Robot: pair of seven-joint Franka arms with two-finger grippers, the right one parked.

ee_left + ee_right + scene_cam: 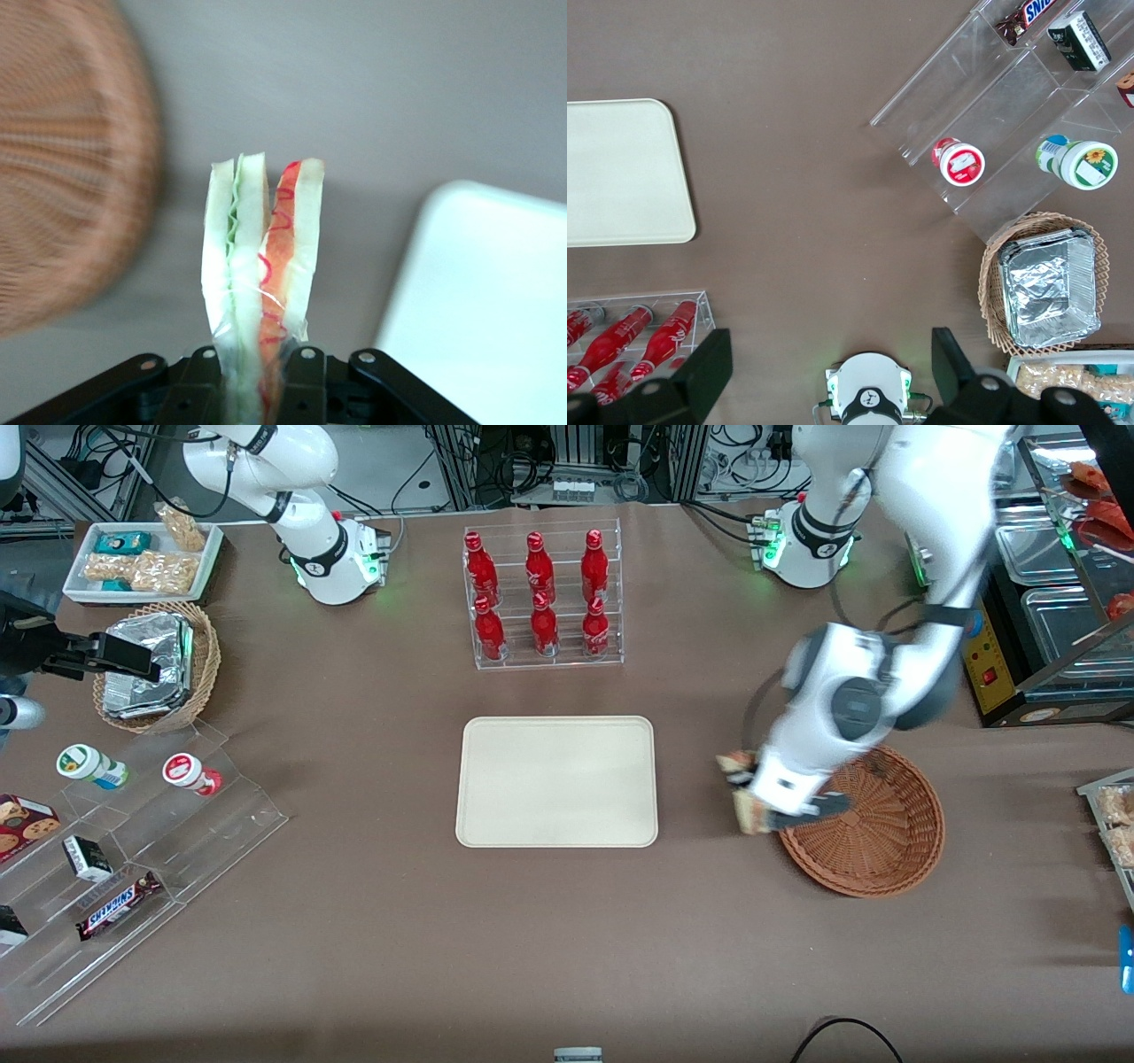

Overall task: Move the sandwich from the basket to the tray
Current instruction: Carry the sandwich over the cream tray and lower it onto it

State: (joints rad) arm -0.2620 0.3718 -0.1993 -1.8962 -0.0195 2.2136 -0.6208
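Sandwich (261, 266) clamped in gripper (749, 793) jaws, between basket (873, 828) and tray (556, 781).

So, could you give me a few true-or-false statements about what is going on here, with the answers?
1. The end effector grips the sandwich. True.
2. The sandwich lies in the basket. False: it is held over the table between basket and tray.
3. The tray already holds food. False: nothing lies on it.
4. Six red bottles stand in a clear rack. True.
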